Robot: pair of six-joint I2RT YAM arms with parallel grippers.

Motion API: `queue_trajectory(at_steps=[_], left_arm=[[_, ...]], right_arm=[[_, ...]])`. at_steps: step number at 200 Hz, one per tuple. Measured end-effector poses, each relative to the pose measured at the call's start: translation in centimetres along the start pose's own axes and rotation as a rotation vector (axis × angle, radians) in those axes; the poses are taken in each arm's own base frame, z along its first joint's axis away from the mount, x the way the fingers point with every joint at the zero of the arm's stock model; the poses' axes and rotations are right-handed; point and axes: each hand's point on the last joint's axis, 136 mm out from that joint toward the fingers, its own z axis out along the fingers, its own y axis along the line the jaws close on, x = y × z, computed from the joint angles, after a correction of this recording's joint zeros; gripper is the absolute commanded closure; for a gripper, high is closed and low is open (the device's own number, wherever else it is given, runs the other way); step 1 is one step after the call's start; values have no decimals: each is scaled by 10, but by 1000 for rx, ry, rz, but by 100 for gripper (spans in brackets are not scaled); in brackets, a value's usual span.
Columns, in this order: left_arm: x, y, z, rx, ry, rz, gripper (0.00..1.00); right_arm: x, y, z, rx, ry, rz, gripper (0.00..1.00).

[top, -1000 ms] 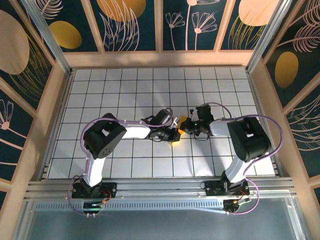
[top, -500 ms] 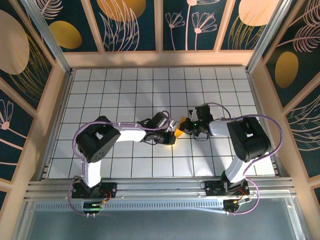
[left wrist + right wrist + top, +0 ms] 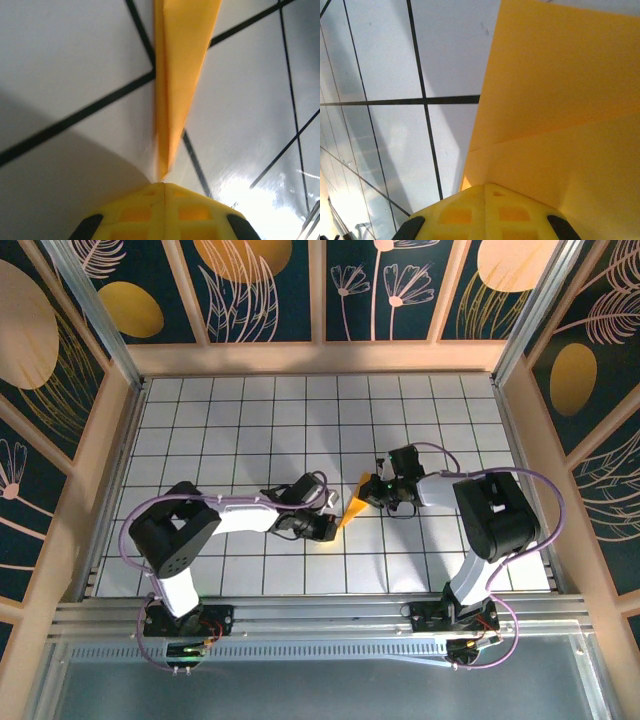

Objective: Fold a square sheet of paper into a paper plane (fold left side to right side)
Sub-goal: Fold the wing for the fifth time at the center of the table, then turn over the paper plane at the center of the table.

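Observation:
The square sheet of paper stands folded into a narrow orange-yellow dart, the paper plane (image 3: 353,502), lying on the tiled table mid-field. Its wide end is at the far right and its point at the near left. My left gripper (image 3: 329,528) is shut just at the point. In the left wrist view the paper plane (image 3: 175,75) tapers down to the closed yellow fingertips of the left gripper (image 3: 164,186). My right gripper (image 3: 377,490) is shut, its tips resting on the wide end. In the right wrist view layered paper (image 3: 560,100) lies under the right gripper (image 3: 485,187).
The white tiled table (image 3: 240,420) is walled by wooden rails on three sides. Both arms bend inward from their bases at the near edge, cables looping over them. Open tiles lie behind and to both sides of the paper.
My left gripper has slid near-left along the paper, uncovering its narrow pointed length, and the left elbow swung left. The right gripper has stayed in place on the wide end.

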Motion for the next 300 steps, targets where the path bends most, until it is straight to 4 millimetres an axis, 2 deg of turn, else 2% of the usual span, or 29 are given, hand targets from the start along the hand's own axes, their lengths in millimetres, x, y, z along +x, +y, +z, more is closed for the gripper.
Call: queue_trajectory(at_steps=[12,28,56,86,105,118,133,146,161,176,198,233,300], left_arm=[[5,1,-7,-5,5,-7,100],[0,-2,-21,11,-30,-16,100],[-40,0,-65,58,-207,-75,95],[-84,20,-100,20,-410,-146,86],[-96,27,-107,-17,-477,-173,77],[-102,32,-111,-40,-516,-195,76],[-108,38,-115,-67,-558,-214,74],[-113,43,-119,-88,-588,-226,74],[-116,47,-122,-112,-612,-231,74],[-117,51,-124,-132,-628,-237,73],[-116,56,-126,-155,-643,-243,73],[-109,61,-132,-175,-662,-247,73],[-100,70,-129,-196,-651,-254,73]], right_arm=[[-6,0,-2,26,-9,-7,90],[-18,4,-5,56,-29,-31,78],[-44,19,-26,105,-112,-78,61],[-58,39,-58,153,-213,-110,54],[-56,45,-65,185,-231,-81,48],[-51,44,-65,229,-231,-33,45],[-43,44,-65,315,-234,42,45],[-38,52,-62,382,-229,97,43],[-41,67,-54,439,-222,149,41],[-47,72,-43,499,-217,204,41],[-47,60,-27,626,-206,253,40],[-37,44,-8,790,-162,261,40],[-28,34,-12,892,-148,269,44]])
